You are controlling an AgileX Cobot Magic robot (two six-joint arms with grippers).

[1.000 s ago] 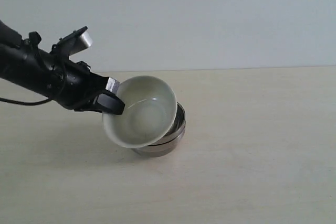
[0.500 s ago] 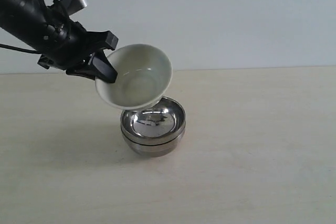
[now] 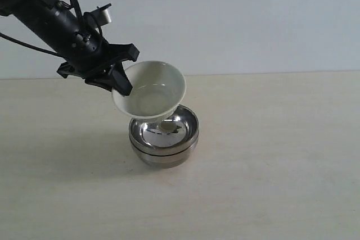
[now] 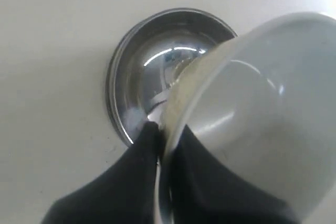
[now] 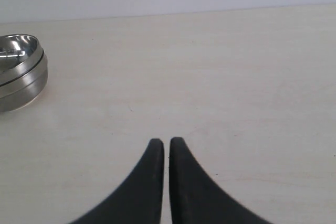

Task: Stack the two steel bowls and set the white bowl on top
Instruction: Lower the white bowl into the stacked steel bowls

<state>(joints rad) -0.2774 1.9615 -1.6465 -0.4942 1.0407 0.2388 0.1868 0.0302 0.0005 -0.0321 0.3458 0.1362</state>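
The two steel bowls (image 3: 163, 141) sit nested one in the other on the pale table; they also show in the left wrist view (image 4: 152, 72) and the right wrist view (image 5: 18, 72). My left gripper (image 3: 121, 85) is shut on the rim of the white bowl (image 3: 151, 89), holding it tilted just above the steel stack. In the left wrist view the white bowl (image 4: 262, 108) fills much of the frame, its rim pinched between the dark fingers (image 4: 131, 171). My right gripper (image 5: 164, 145) is shut on nothing, well above bare table, out of the exterior view.
The pale wooden table (image 3: 270, 155) stretches around the stack, with a plain light wall behind it. The left arm (image 3: 50, 21) reaches in from the upper left.
The left gripper has lifted the white bowl off the stack's side, then brought it to a flatter tilt right over the steel bowls. The steel bowls have stayed put.
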